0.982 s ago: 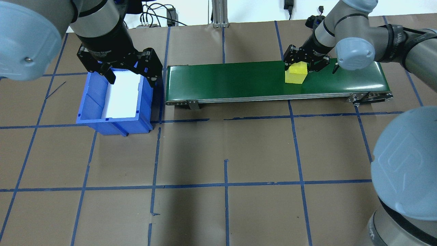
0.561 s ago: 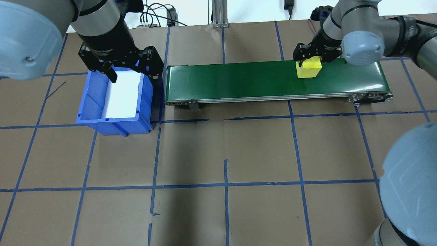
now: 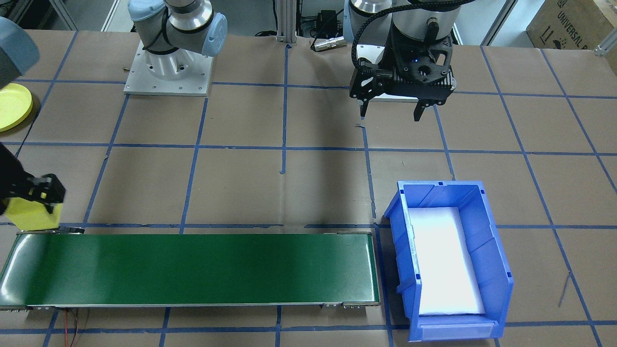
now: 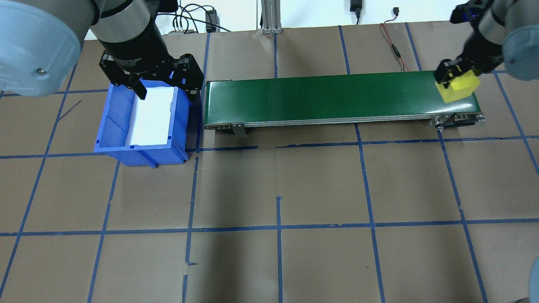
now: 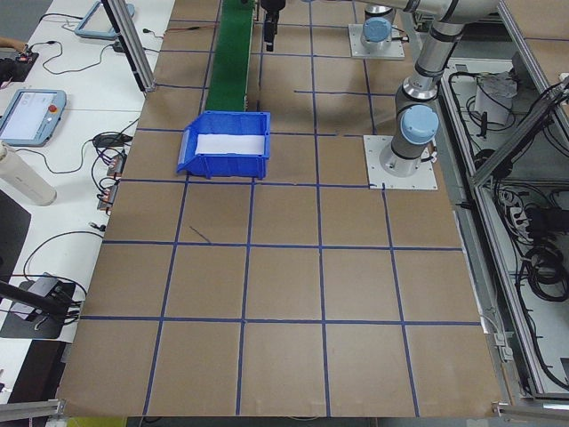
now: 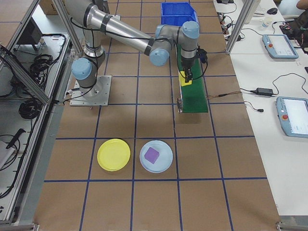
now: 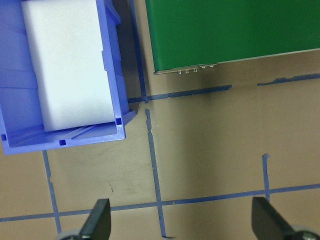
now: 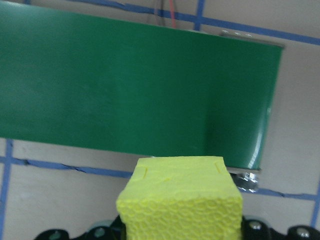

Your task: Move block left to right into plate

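Observation:
A yellow foam block (image 4: 460, 87) hangs over the right end of the green conveyor belt (image 4: 320, 99), with my right gripper (image 4: 458, 81) shut on it. The right wrist view has the block (image 8: 180, 200) filling its lower middle, the belt end beneath. In the front-facing view the block (image 3: 30, 215) is at the far left edge. The yellow plate (image 6: 113, 154) lies on the table past the belt's end, near the robot's side, also at the left edge of the front-facing view as the plate (image 3: 12, 112). My left gripper (image 4: 167, 94) hovers open and empty above the bare table near the blue bin (image 4: 139, 151).
The blue bin (image 3: 496, 270), with white foam inside, stands off the belt's left end. A pale blue plate (image 6: 156, 156) holding a purple block sits beside the yellow plate. Blue tape lines grid the brown table.
My right gripper has carried the yellow block rightward along the belt to its right end. The left gripper has stayed over the bare table near the bin.

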Robot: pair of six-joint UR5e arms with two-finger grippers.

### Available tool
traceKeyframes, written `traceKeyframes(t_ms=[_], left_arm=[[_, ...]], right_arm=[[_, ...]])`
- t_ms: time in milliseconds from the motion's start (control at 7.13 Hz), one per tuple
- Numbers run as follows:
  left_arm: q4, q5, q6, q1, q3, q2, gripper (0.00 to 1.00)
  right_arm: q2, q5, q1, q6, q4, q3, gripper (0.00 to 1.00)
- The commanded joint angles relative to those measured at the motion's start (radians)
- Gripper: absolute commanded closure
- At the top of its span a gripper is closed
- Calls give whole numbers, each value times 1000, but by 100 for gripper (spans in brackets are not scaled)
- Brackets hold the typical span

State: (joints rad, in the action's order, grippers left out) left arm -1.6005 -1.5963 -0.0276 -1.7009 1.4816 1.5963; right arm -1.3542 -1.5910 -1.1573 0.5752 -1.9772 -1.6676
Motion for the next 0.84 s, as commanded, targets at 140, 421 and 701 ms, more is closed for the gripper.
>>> traceKeyframes(t_ms=[140,421,701], left_arm=[[5,4,-6,0,2,1,0],[5,4,-5,0,0,1,0],[5,4,-5,0,0,1,0]], right_arm=[[-23,9,479,512,52,-40,59],[-23,14,682,667,57,-93,61],[-22,60,813,722,31,-220,63]])
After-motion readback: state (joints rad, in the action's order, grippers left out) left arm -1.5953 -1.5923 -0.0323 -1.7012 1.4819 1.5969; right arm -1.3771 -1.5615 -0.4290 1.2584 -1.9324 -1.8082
